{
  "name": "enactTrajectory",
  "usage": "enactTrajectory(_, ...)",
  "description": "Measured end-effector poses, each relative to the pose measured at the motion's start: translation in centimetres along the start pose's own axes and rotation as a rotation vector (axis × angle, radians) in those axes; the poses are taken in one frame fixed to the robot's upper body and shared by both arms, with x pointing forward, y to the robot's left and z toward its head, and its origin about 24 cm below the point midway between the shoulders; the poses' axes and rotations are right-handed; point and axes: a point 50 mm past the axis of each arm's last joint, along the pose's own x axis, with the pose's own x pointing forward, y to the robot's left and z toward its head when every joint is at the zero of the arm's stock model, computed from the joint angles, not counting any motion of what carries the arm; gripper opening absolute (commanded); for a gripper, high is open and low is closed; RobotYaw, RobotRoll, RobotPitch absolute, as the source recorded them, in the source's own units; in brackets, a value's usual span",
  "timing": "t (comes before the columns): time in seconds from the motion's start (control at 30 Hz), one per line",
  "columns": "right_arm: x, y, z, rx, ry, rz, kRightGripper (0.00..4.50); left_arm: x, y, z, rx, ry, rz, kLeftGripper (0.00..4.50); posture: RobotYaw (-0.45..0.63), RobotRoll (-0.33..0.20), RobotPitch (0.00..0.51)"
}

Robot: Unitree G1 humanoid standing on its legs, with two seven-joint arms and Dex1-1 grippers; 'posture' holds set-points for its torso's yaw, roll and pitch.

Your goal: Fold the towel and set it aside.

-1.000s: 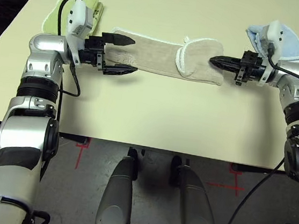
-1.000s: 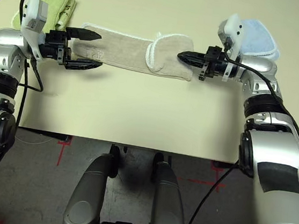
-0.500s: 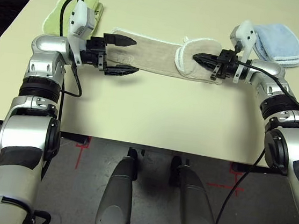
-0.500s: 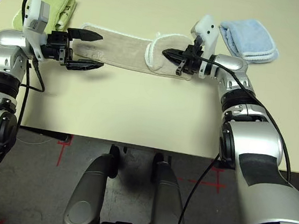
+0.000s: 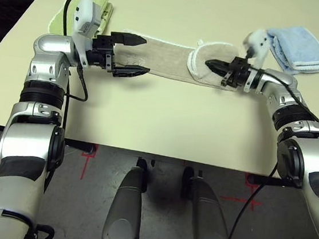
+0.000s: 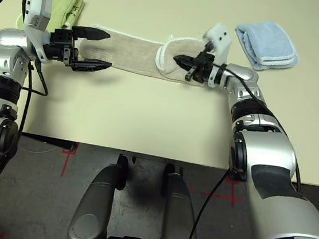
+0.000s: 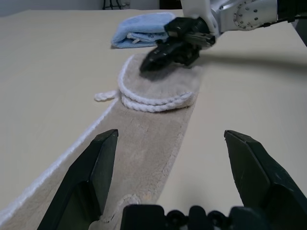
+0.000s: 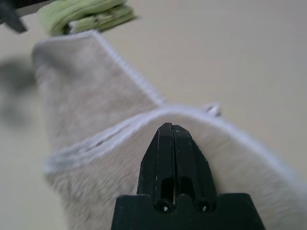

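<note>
The towel (image 5: 166, 60) is laid as a long strip across the far half of the bench (image 5: 165, 120), its right end folded back on itself so that a rounded, white-edged flap lies on top. All places below are given relative to the towel.

Left pincer (image 5: 130, 54): released, jaws spread wide, held level at the towel's left end. The far finger is seen over the far white edge, the near finger over the near edge; neither touches the cloth.

Right pincer (image 6: 178, 59): clenched, fingers pressed together with nothing seen between them. Its tip is seen over the folded flap, close above the cloth or touching it; contact cannot be told.

A green towel (image 5: 101, 10) is folded just beyond the left end. A blue towel (image 6: 267, 43) is folded beyond the right end, apart from it.

Open room: a broad bare stretch of bench is seen on the near side of the towel, up to the front edge. More bare surface lies on the far side, between the two folded towels.
</note>
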Motion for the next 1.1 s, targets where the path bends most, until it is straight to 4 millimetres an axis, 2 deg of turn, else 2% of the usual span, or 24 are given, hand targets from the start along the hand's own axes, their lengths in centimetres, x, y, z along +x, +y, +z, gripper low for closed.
enactTrajectory(0.3, 1.0, -0.4, -1.5, 0.023, 0.119, -0.269, 0.04, 0.2, 0.1, 0.1, 0.001, -0.005, 0.009, 4.5, 0.1, 0.0, 0.309)
enactTrajectory(0.47, 1.3, -0.2, -2.1, 0.001, 0.165, -0.312, 0.04, 0.1, 0.1, 0.1, 0.001, -0.002, 0.012, 4.5, 0.1, 0.0, 0.309)
enactTrajectory(0.67, 1.5, 0.1, -2.4, 0.01, 0.162, -0.296, 0.04, 0.0, 0.1, 0.1, 0.001, -0.001, 0.016, 4.5, 0.09, 0.0, 0.303)
enactTrajectory(0.8, 1.4, 0.4, -2.1, 0.051, 0.115, -0.198, 0.04, 0.0, 0.2, 0.1, 0.002, -0.001, 0.017, 4.5, 0.08, 0.0, 0.301)
enactTrajectory(0.97, 1.1, 0.8, -1.7, 0.004, 0.115, -0.057, 0.04, 0.1, 0.2, 0.1, 0.002, -0.002, 0.02, 4.5, 0.07, 0.0, 0.294)
enactTrajectory(1.1, 1.1, 0.9, -1.6, -0.013, 0.102, -0.039, 0.04, 0.2, 0.2, 0.1, 0.008, -0.007, 0.021, 4.5, 0.07, 0.0, 0.287)
